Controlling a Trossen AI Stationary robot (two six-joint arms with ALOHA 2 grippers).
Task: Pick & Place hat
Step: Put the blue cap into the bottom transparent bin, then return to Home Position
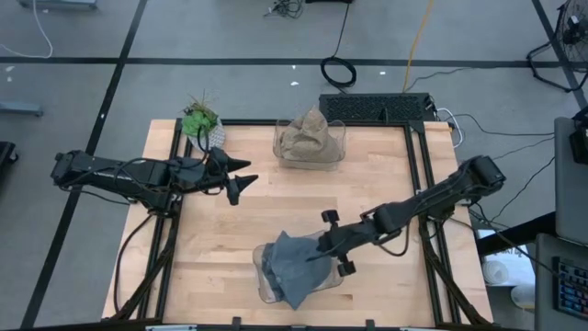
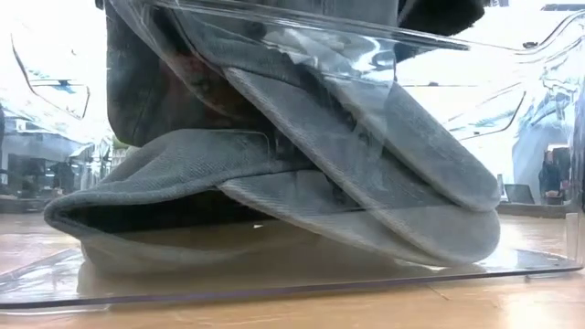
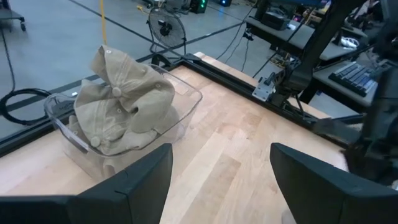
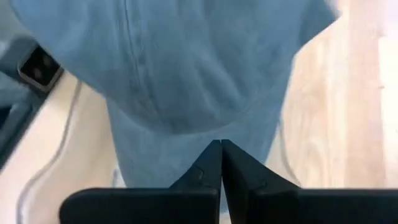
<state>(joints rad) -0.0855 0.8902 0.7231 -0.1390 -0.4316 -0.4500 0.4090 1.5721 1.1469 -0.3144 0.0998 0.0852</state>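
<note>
A blue-grey denim hat (image 1: 296,267) sits in a clear plastic bin (image 1: 264,287) at the table's near edge. In the low view its brim and crown (image 2: 274,183) rest on the bin's floor. My right gripper (image 1: 322,250) reaches in from the right and is shut over the hat (image 4: 186,68). My left gripper (image 1: 241,184) is open and hovers over the table's left part, touching nothing. Ahead of it, a tan hat (image 3: 121,102) lies in a second clear bin (image 1: 310,138) at the far edge. My right gripper brings its two shut fingertips to the blue-grey hat, coming in slantwise from the table's right. Whether there is any cloth between them, and if so which part of the hat and how many layers, cannot be told. The hat's lower part (image 2: 274,228) rests on the near bin's floor.
A small potted plant (image 1: 200,119) stands at the far-left corner, close to my left arm. Black frame rails (image 1: 418,175) run along the table's sides. Bare wood (image 1: 303,198) lies between the two bins.
</note>
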